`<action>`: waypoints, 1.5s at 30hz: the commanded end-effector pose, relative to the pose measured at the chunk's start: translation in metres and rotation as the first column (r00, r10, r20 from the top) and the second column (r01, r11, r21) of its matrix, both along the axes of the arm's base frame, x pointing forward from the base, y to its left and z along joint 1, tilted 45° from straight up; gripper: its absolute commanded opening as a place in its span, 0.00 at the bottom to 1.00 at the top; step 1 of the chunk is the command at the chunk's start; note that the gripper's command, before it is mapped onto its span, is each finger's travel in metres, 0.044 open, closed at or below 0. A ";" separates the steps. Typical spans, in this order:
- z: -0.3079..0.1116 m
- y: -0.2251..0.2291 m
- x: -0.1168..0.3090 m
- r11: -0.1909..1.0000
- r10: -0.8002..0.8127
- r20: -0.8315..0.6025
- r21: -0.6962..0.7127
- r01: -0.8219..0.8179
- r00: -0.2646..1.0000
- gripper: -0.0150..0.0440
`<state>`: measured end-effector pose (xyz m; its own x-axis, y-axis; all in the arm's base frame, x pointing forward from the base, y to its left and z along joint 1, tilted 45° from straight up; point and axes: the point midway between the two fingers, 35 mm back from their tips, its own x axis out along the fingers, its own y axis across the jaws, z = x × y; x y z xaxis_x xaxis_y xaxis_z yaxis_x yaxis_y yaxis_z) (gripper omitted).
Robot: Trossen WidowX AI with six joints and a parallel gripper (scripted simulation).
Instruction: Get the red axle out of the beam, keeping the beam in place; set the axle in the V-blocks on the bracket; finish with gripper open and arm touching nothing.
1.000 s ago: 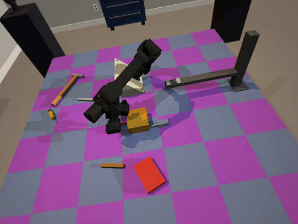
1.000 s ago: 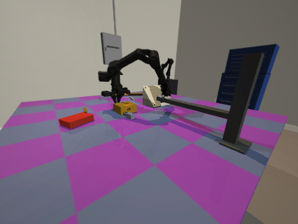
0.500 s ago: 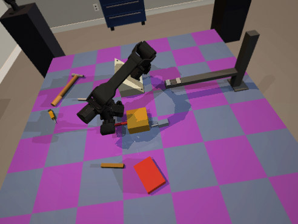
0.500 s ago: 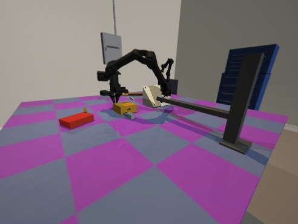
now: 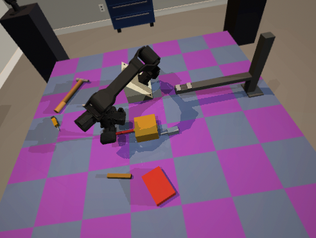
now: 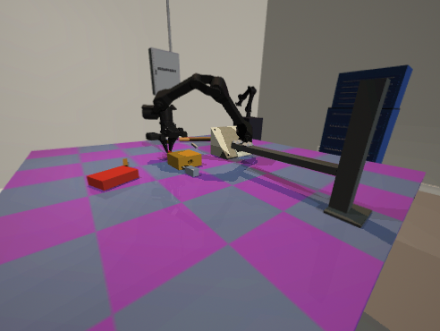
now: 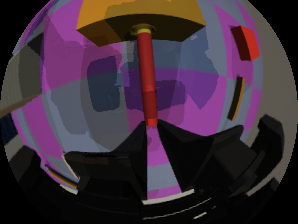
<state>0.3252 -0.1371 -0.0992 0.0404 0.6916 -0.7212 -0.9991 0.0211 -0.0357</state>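
High top view and low exterior view, both spanning arm and table.

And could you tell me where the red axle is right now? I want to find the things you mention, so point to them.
In the top view, the red axle [image 5: 125,132] [image 7: 146,72] spans between the tool [image 5: 115,133] [image 7: 150,123] and the left side of the orange block [image 5: 146,127] [image 6: 184,159] [image 7: 141,15].

Red axle [image 5: 126,132] [image 6: 169,153] [image 7: 146,70] — jutting from beam [image 5: 146,126] [image 6: 182,159] [image 7: 142,14]
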 end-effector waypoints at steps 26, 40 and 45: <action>-0.018 0.000 0.004 1.000 0.011 0.004 -0.007 -0.011 1.000 0.30; -0.012 -0.007 0.004 1.000 0.005 0.000 -0.002 -0.005 1.000 0.92; -0.005 -0.013 0.003 1.000 0.004 0.000 -0.002 -0.004 1.000 1.00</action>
